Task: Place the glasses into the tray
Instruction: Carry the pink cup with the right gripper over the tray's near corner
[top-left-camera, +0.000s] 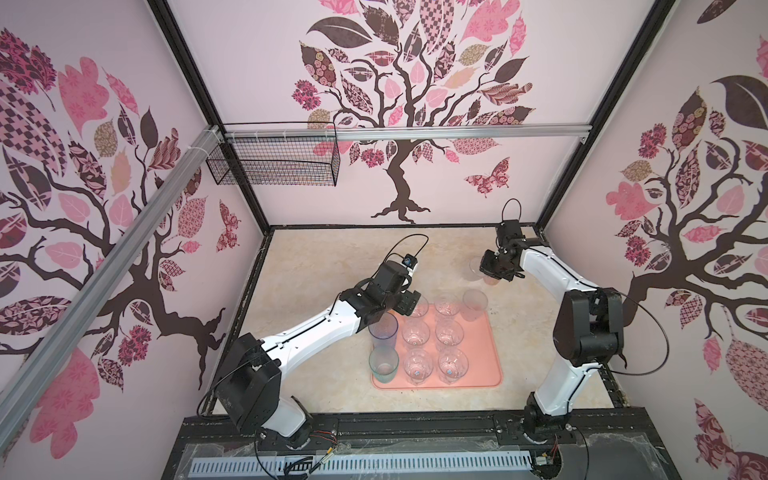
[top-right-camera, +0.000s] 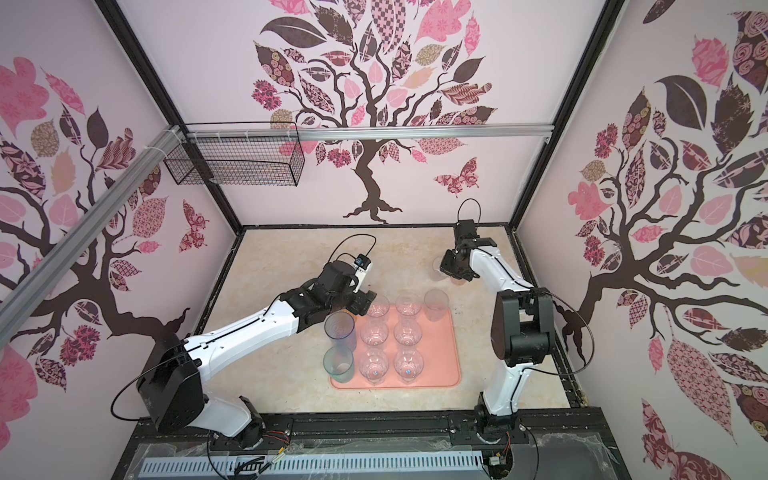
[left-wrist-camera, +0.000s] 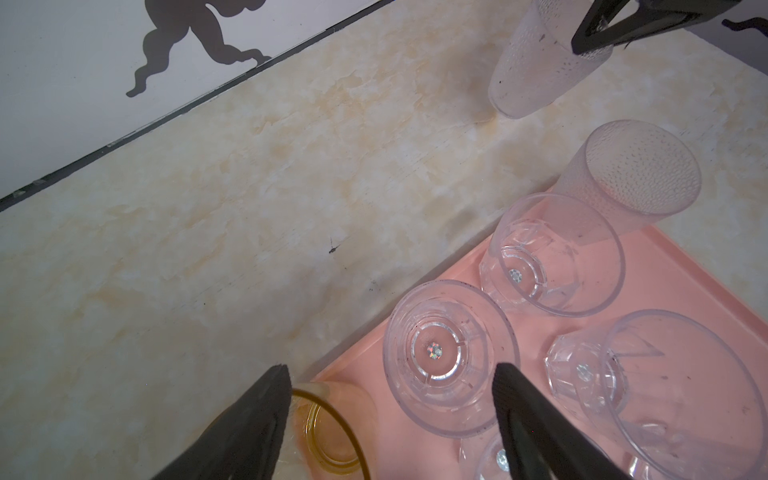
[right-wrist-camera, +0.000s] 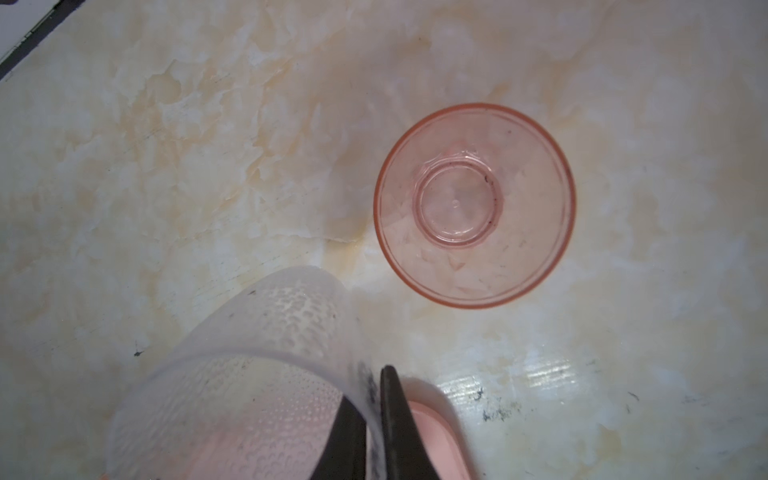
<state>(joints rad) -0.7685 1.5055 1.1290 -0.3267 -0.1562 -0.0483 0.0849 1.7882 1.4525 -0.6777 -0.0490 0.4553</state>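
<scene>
The salmon-pink tray (top-left-camera: 490, 365) (top-right-camera: 449, 365) (left-wrist-camera: 685, 282) lies mid-table. It holds several clear faceted glasses (top-left-camera: 415, 332), a tall blue-grey one (top-left-camera: 383, 328), a teal one (top-left-camera: 383, 363) and a frosted one (top-left-camera: 474, 303). My left gripper (top-left-camera: 409, 303) (left-wrist-camera: 390, 386) hangs open over the tray's far left corner, above an amber glass (left-wrist-camera: 328, 432) and a clear glass (left-wrist-camera: 449, 357). Far right on the table, my right gripper (top-left-camera: 494, 266) (right-wrist-camera: 368, 386) is shut on the wall of a frosted glass (right-wrist-camera: 249, 374) (left-wrist-camera: 536, 66), one finger inside it. A pinkish-orange glass (right-wrist-camera: 473, 205) stands beside it.
A black wire basket (top-left-camera: 274, 160) hangs on the back wall from an aluminium rail, well above the table. Patterned walls close the table in on three sides. A black frame (top-left-camera: 415, 424) runs along the front edge, where both arm bases sit.
</scene>
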